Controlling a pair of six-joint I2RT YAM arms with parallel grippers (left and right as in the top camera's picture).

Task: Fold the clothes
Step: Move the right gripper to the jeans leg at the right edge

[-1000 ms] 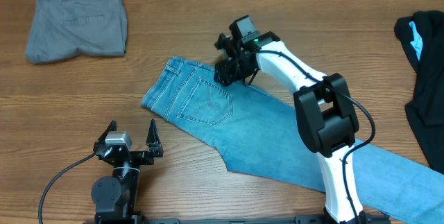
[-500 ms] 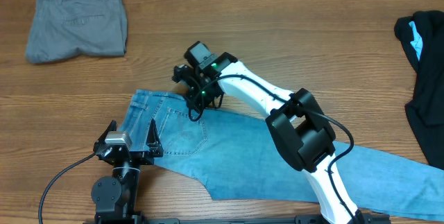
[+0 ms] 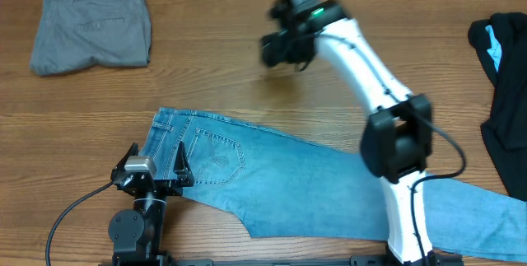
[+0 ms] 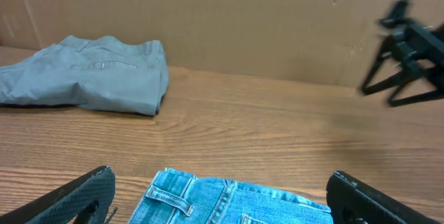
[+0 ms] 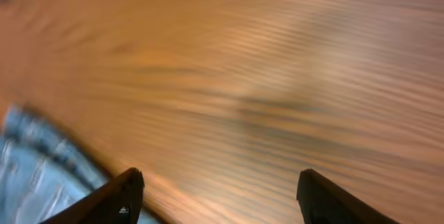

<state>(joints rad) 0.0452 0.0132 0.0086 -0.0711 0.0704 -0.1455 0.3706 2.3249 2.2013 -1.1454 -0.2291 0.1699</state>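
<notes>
Two pincers, both open, neither holding anything. Left pincer point(image 3: 157, 151) is held up above the near edge of the bench point(image 3: 247, 93), fingers spread wide; in its wrist view point(image 4: 222, 184) only bare wood and the jeans' waistband show between the tips. Right pincer point(image 3: 278, 50) is up over the far middle of the bench, motion-blurred overhead; its own camera point(image 5: 218, 191) shows the two fingers well apart with only wood grain between them, and it also shows from the left wrist point(image 4: 409, 57) as a dark blur at upper right. Jeans point(image 3: 272, 175) lie flat on the near half of the bench, back pocket up, waistband at the left just beside the left pincer, legs running right and off the lower right corner, passing under the right arm. Whether the left finger touches the denim, cannot tell. A blurred strip of blue denim point(image 5: 41, 175) is at the lower left of the right wrist view, well clear of the tips. Waistband with belt loops fills the bottom of the left wrist view point(image 4: 229, 200). Grey trousers point(image 3: 90, 27) lie folded at the far left corner, apart from the jeans. Black garment point(image 3: 502, 93) with blue trim is bunched at the right edge.
</notes>
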